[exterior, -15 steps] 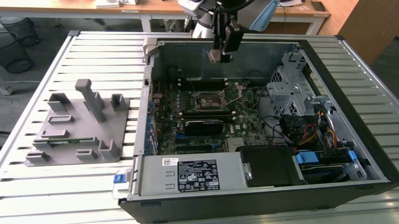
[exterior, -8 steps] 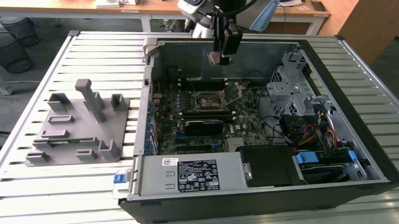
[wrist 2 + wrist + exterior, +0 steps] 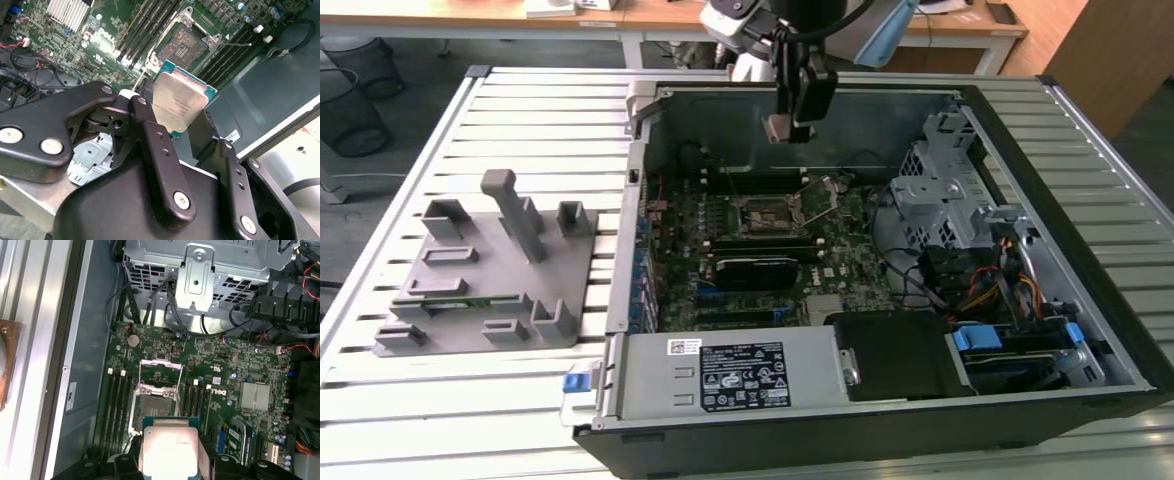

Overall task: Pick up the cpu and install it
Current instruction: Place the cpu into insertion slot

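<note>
cpu [image 3: 180, 100] gripped in tool [image 3: 175, 117], well above open mobo socket [image 3: 182, 46].

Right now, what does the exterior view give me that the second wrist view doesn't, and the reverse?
Exterior view: the grey fixture on the slatted table, and the whole computer case. Second wrist view: the cpu pinched between the black fingers. Both: the gripper above the motherboard's socket.
</note>
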Tool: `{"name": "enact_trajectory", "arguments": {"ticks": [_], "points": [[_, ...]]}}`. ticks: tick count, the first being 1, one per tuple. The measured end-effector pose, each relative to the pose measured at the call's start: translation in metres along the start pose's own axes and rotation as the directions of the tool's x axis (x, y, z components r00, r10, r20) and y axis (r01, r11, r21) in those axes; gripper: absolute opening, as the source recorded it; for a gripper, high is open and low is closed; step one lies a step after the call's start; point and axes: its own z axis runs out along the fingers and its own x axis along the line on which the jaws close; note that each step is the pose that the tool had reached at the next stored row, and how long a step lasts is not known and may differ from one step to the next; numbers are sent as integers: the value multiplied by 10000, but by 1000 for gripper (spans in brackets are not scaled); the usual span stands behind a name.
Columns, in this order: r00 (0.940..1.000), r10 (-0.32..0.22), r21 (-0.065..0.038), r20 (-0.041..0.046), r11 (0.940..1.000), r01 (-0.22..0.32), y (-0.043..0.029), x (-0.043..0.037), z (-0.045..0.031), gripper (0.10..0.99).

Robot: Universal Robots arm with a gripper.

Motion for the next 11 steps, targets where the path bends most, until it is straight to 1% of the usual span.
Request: {"name": "enact_trajectory", "arguments": {"ticks": [11], "points": [[10000, 0, 0, -1, 10000, 0, -3, 1, 60, 525]]}}
